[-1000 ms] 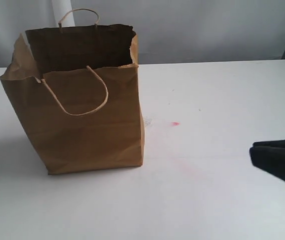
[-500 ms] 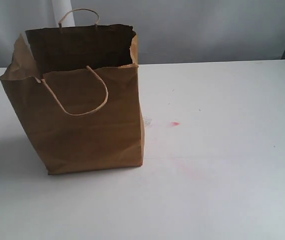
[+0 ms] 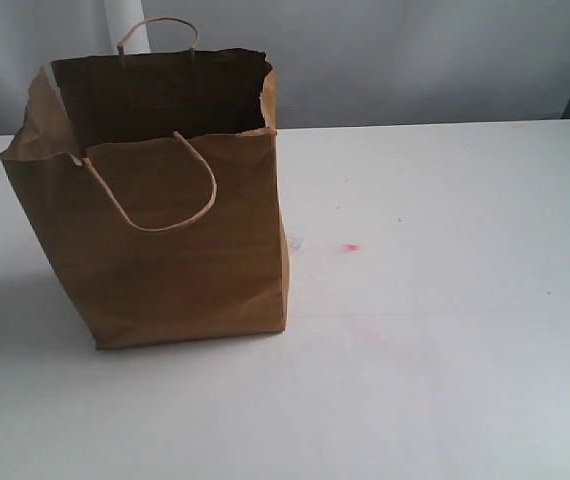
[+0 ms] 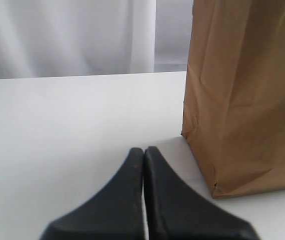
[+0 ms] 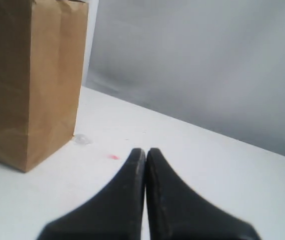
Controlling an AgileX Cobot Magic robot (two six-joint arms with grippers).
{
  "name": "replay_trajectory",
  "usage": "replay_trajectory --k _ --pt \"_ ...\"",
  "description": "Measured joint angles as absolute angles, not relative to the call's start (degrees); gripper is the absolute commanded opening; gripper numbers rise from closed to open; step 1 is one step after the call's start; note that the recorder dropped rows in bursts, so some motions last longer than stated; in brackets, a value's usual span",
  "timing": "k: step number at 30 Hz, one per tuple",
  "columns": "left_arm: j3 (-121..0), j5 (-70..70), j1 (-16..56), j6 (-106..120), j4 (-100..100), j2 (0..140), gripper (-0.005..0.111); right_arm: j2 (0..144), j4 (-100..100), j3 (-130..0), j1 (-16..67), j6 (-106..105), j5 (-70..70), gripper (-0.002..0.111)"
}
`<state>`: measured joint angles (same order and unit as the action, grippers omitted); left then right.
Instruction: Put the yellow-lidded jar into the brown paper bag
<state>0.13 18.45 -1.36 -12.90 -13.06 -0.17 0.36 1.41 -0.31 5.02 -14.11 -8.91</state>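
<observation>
The brown paper bag (image 3: 165, 220) stands upright on the left of the white table, its mouth open and its rim torn, one cord handle drooping over the front. The yellow-lidded jar shows in no view. Neither gripper appears in the exterior view. In the left wrist view my left gripper (image 4: 144, 150) is shut with nothing between its fingers, well above the table, with the bag (image 4: 242, 95) a short way off to one side. In the right wrist view my right gripper (image 5: 145, 151) is likewise shut and empty, with the bag (image 5: 30, 80) well apart from it.
A small red mark (image 3: 350, 247) and a faint pink smear stain the white table (image 3: 445, 300) right of the bag. A grey backdrop runs behind the table's far edge. A pale curtain (image 4: 67, 37) hangs beyond the table in the left wrist view.
The dark right gripper that stood at the right edge of the exterior view one second ago has withdrawn out of that view. The bag has not moved.
</observation>
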Motion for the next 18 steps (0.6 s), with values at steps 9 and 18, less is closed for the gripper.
replay_trajectory --k 9,18 --pt "0.1 18.5 -1.4 -12.9 -13.1 -0.2 0.001 0.4 1.4 -0.2 5.0 -13.9 -11.6 0.0" --pt "0.1 18.5 -1.4 -12.9 -13.1 -0.2 0.001 0.4 1.4 -0.2 5.0 -13.8 -11.7 0.0"
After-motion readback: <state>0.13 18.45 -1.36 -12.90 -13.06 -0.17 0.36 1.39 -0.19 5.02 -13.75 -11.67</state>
